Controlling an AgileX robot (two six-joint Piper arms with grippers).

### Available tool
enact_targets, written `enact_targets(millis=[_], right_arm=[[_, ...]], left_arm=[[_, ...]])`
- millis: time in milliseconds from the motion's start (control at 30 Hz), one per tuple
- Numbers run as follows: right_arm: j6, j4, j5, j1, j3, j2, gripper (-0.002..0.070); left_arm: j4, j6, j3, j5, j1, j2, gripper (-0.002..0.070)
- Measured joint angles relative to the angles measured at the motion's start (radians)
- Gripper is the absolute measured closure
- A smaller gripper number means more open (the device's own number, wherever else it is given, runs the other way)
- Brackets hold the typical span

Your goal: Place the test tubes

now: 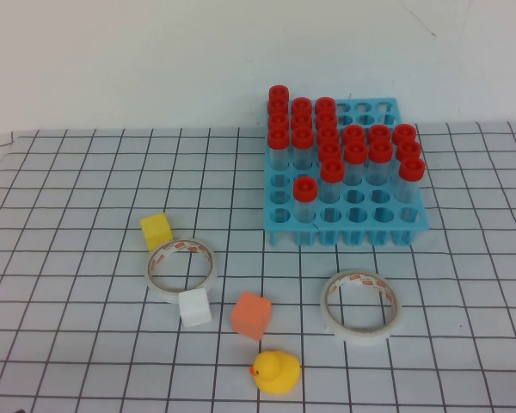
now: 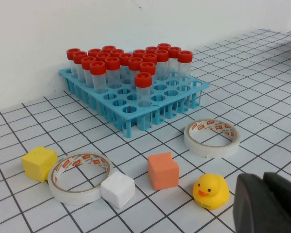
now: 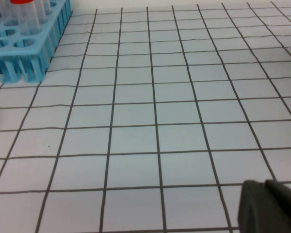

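- Left claw [image 2: 266, 196] pressed together, empty, low over worktop [image 1: 86, 215]; right claw [image 3: 267, 199] likewise.
- Test tubes [image 1: 328, 142] upright in rack [image 1: 348, 228], well ahead of both claws.
- Spread first, grip below cap [image 1: 305, 186], keep vertical.

Red-capped tubes [image 1: 305, 191] in blue rack [image 1: 344, 232], black-gridded white table [image 1: 69, 215], yellow duck [image 1: 277, 372]

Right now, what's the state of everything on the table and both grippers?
Blue plastic test tube rack: partly filled, front row empty but for one tube.
Red-capped test tubes: upright in the rack.
White tape rolls, left and right: lying flat.
Yellow rubber duck: upright.
Left gripper: shut, empty, back from the duck.
Right gripper: shut, empty, over the gridded table, off from the rack.
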Motion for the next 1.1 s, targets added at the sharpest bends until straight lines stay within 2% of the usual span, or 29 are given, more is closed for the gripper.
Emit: enact_targets(millis=[533,667,733,800,833,933,1100], right_arm=[[0.004,0.000,0.000,0.000,0.000,0.000,0.0678],[0.004,0.000,0.000,0.000,0.000,0.000,0.0678],[0.004,0.000,0.000,0.000,0.000,0.000,0.0678],[0.004,0.000,0.000,0.000,0.000,0.000,0.0678],[0.004,0.000,0.000,0.000,0.000,0.000,0.0678],[0.004,0.000,0.000,0.000,0.000,0.000,0.0678],[0.004,0.000,0.000,0.000,0.000,0.000,0.0678]], left_arm=[[0.000,0.002,0.008,-0.005,0.000,0.000,0.0676],[-0.018,0.018,0.047,-0.003,0.051,-0.023,0.0676],[-0.053,0.021,0.079,-0.014,0.115,-0.033,0.0676],[-0.071,0.021,0.119,-0.043,0.217,-0.038,0.0676],[-0.080,0.021,0.151,-0.070,0.329,-0.038,0.0676],[-0.084,0.021,0.201,-0.107,0.533,-0.039,0.0676],[-0.141,0.058,0.258,-0.143,0.822,-0.039,0.0676]])
